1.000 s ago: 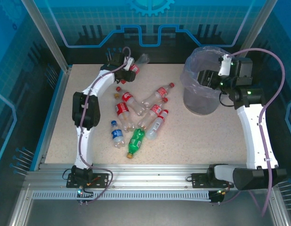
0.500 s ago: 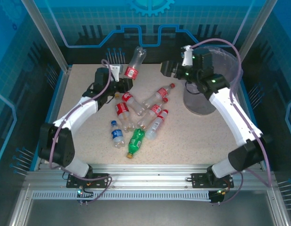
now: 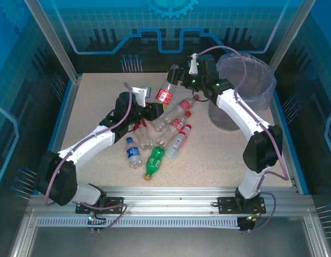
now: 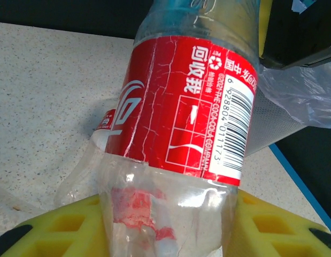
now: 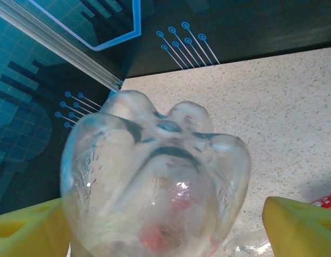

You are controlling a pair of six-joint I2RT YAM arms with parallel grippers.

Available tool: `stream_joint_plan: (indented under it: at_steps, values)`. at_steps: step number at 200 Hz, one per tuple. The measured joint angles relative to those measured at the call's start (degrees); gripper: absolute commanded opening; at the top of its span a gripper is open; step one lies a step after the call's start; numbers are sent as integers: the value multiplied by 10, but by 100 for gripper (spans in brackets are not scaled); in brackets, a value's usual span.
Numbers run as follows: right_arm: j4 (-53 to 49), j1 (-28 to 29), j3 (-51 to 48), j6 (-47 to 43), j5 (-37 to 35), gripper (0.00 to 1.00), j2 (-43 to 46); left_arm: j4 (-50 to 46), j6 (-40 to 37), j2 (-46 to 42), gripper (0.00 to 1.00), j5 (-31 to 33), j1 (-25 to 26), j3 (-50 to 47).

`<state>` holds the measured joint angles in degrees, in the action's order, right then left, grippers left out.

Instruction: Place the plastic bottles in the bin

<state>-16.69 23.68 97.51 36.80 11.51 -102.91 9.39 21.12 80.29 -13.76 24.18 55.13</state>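
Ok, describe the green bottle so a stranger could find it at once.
Start at the speckled table and find the heap of bottles at its middle. At the heap's near edge, closest to the arm bases, lies the green bottle, beside a small blue-labelled bottle. It is the only green one; its neighbours are clear.

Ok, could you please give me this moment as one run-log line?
left gripper: shut on bottle | right gripper: open around bottle's base | bin: far right on table | other bottles: lying mid-table
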Motion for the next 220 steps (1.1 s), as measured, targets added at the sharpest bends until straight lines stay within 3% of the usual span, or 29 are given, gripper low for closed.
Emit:
stream_joint_plan:
  at_steps: [37, 75, 85, 101, 111, 179, 220]
  values:
    - [19, 0, 1, 22, 16, 58, -2, 3, 0, 2, 43, 0, 0, 1]
    - [24, -2, 1, 24, 15, 55, -2, 12, 5, 12, 54, -1, 0, 5]
    - [27, -2, 1, 24, 15, 55, -2, 10, 11, 13, 62, 0, 0, 9]
    - [31, -3, 4, 23, 16, 55, -2, 4, 12, 13, 88, 0, 0, 14]
    - [31, -3, 8, 20, 16, 54, -2, 1, 17, 13, 99, -1, 0, 16]
    - [18, -13, 68, -100, -42, 55, 46, -31, 26, -13, 99, -72, 1, 52]
    - [14, -40, 73, -225, -173, 55, 154, -30, 30, -17, 99, -119, 1, 57]
